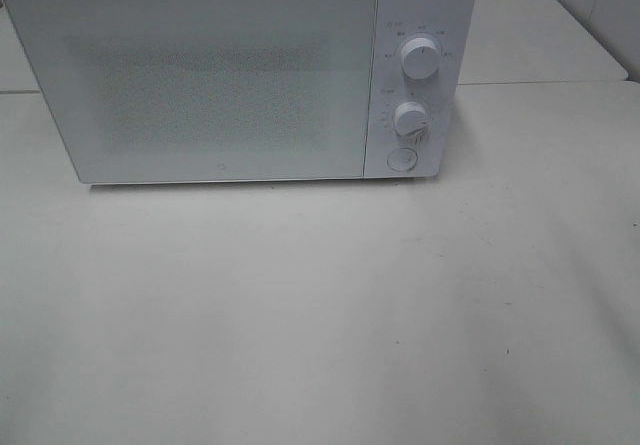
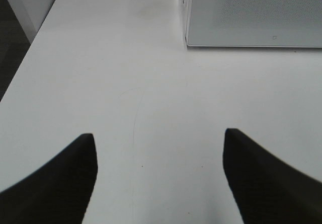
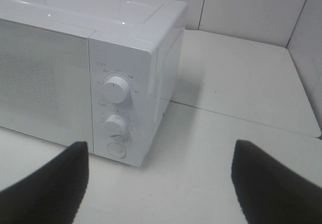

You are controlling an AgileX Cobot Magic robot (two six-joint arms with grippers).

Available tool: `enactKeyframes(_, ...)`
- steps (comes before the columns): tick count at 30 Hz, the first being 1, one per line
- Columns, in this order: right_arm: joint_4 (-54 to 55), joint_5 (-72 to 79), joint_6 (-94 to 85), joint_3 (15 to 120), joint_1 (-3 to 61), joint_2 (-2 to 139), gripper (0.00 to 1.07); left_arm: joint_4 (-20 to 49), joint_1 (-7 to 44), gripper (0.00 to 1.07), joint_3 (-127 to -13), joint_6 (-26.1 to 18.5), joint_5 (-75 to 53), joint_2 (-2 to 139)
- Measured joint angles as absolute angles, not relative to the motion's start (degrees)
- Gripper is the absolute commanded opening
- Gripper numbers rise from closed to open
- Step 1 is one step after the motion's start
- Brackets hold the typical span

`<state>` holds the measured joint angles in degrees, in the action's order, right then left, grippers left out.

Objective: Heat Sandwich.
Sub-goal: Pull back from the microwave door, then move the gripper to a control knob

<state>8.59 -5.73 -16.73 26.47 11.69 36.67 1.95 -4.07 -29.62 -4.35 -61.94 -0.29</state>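
A white microwave (image 1: 200, 85) is set along the far edge of a white desk (image 1: 320, 315), with its frosted door (image 1: 190, 80) shut. On the panel to the right of the door, an upper knob (image 1: 420, 57) is stacked above a lower knob (image 1: 410, 117), and a round button (image 1: 401, 159) sits beneath them. The desk's surface is matt and faintly scuffed. A thin curved scratch (image 2: 135, 118) is seen on it in the left wrist view. Toward the far right corner a seam (image 1: 540, 83) is seen, where a second white surface adjoins the desk. The room is closed behind by pale wall panels (image 3: 241, 7), and dark floor (image 2: 7, 58) is seen past the desk's left edge.

The sandwich is shown in no view. Whether it lies behind the frosted door cannot be told.

The left gripper (image 2: 158, 133) is held over the left part of the desk, its jaws spread wide with nothing between them. The right gripper (image 3: 161, 143) is likewise spread wide and empty, and it faces the control panel.
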Motion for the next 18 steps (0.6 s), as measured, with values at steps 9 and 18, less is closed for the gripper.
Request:
enactKeyframes(9,8.6,8.0,-16.3,26.5,12.9,48.8,0.76,1.9,-4.1,0.68,-29.6,-4.4,-61.9,-0.3)
enactKeyframes(18,3.9,25.0,-15.1,26.5,12.9,60.6,0.76,1.9,-4.1,0.68,-29.6,-4.4,-61.9,-0.3)
